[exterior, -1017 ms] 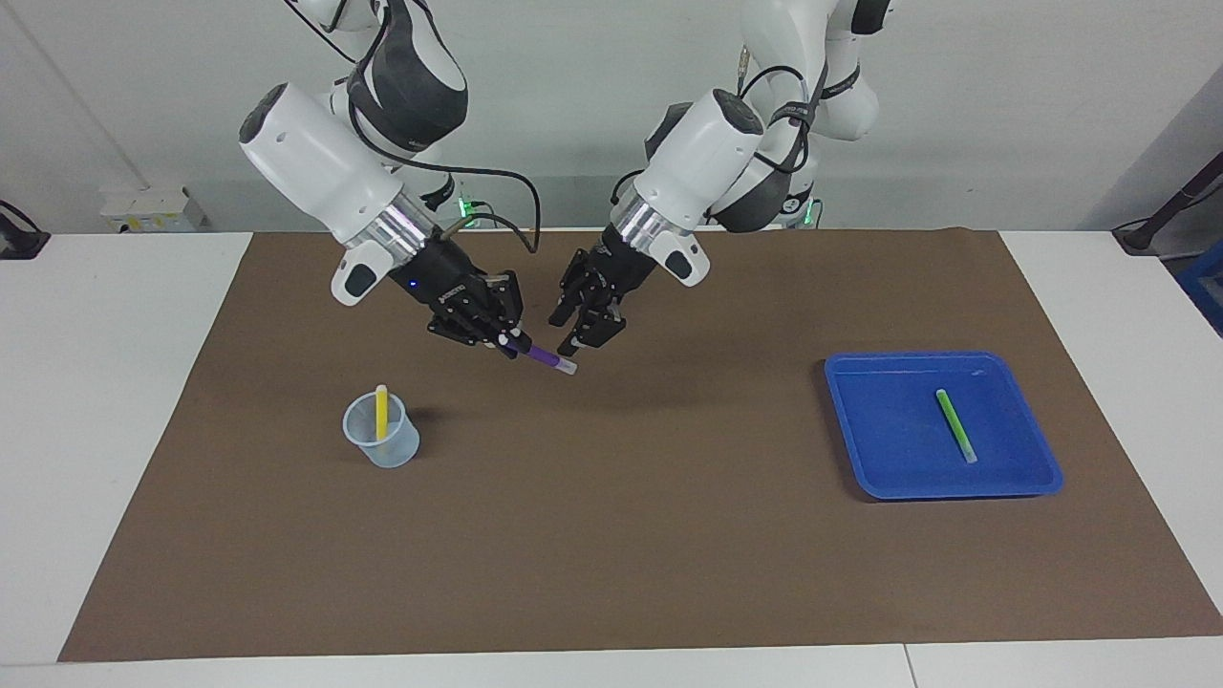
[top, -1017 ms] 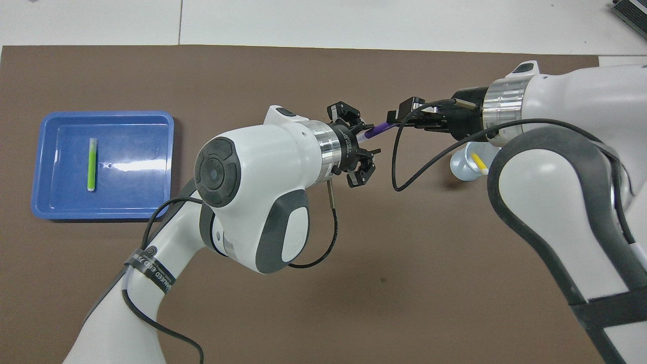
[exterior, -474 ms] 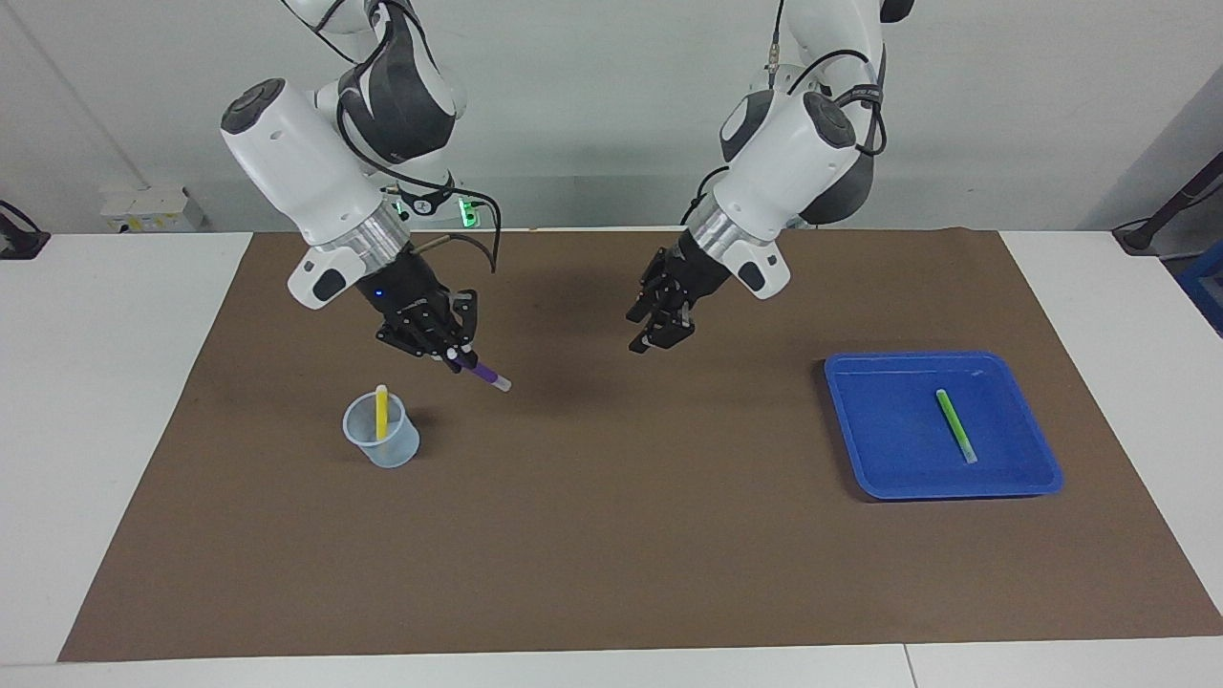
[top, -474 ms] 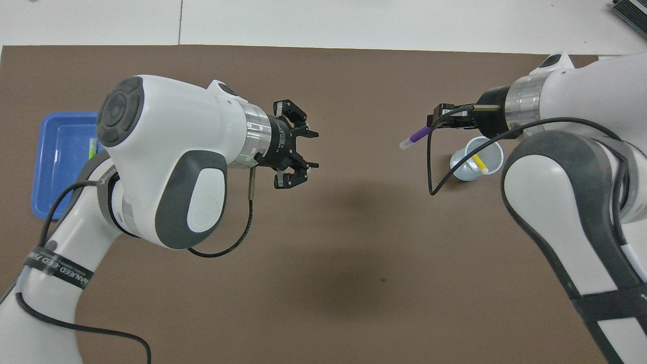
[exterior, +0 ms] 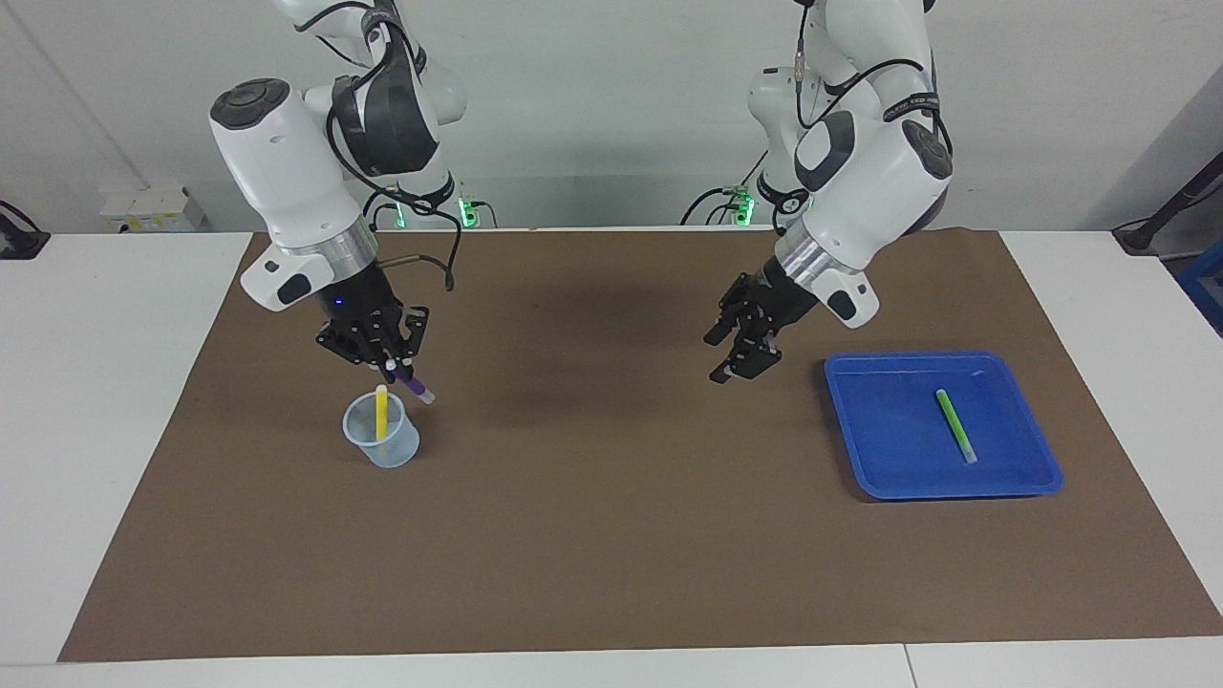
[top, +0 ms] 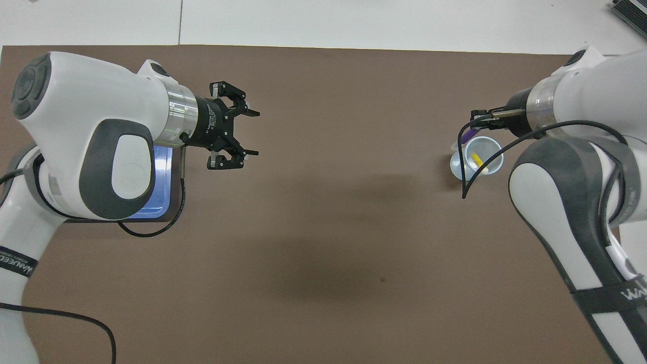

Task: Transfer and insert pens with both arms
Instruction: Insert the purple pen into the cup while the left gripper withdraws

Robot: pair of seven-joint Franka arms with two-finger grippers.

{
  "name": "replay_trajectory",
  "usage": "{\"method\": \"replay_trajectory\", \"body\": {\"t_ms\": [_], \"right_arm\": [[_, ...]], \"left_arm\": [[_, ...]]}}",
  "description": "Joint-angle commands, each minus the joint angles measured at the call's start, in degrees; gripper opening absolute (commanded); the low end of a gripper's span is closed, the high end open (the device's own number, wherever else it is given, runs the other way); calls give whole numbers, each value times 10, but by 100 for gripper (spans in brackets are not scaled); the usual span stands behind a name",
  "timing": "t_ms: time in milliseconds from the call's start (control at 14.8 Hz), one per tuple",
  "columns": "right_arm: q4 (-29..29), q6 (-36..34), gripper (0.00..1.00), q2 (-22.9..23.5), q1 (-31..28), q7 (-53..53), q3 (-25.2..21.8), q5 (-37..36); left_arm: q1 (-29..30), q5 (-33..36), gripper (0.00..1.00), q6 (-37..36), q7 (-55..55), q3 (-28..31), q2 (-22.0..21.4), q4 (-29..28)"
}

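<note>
My right gripper [exterior: 396, 367] is shut on the purple pen [exterior: 415, 386], which slants down with its pale tip just above the rim of a clear plastic cup [exterior: 384, 445]. The yellow pen [exterior: 381, 411] stands in that cup. In the overhead view the purple pen [top: 467, 134] shows only partly, between the right gripper [top: 478, 121] and the cup [top: 486, 151]. The green pen [exterior: 955, 426] lies in the blue tray [exterior: 946, 357]. My left gripper [exterior: 724, 358] hangs open and holds nothing, over the mat beside the tray toward the table's middle.
A brown mat [exterior: 611, 535] covers most of the white table. In the overhead view the left arm hides nearly all of the blue tray [top: 160, 157]. A cable loops down from the right wrist beside the cup.
The right gripper has carried the purple pen from the table's middle to just above the cup. The left gripper has let go of the pen, opened wider and drawn back toward the tray.
</note>
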Motion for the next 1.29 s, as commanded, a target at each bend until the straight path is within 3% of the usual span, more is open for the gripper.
{"method": "replay_trajectory", "body": {"t_ms": [0, 68, 407, 813, 1084, 1220], "right_arm": [[4, -3, 0, 3, -34, -52, 3, -20], [0, -3, 0, 3, -50, -73, 3, -20], [-7, 4, 0, 21, -66, -82, 3, -20], [-7, 36, 0, 46, -66, -81, 3, -20], [-27, 64, 0, 58, -65, -76, 3, -20], [-30, 73, 0, 68, -65, -76, 3, -20]], "left_arm": [[16, 5, 90, 9, 12, -4, -25, -31], [27, 5, 100, 10, 16, -4, -25, -32], [81, 6, 100, 0, 60, -5, -25, -29], [140, 6, 100, -52, 309, -5, -30, -25], [168, 10, 100, -52, 401, -3, -29, -24], [175, 62, 100, -52, 468, -4, -29, -27]]}}
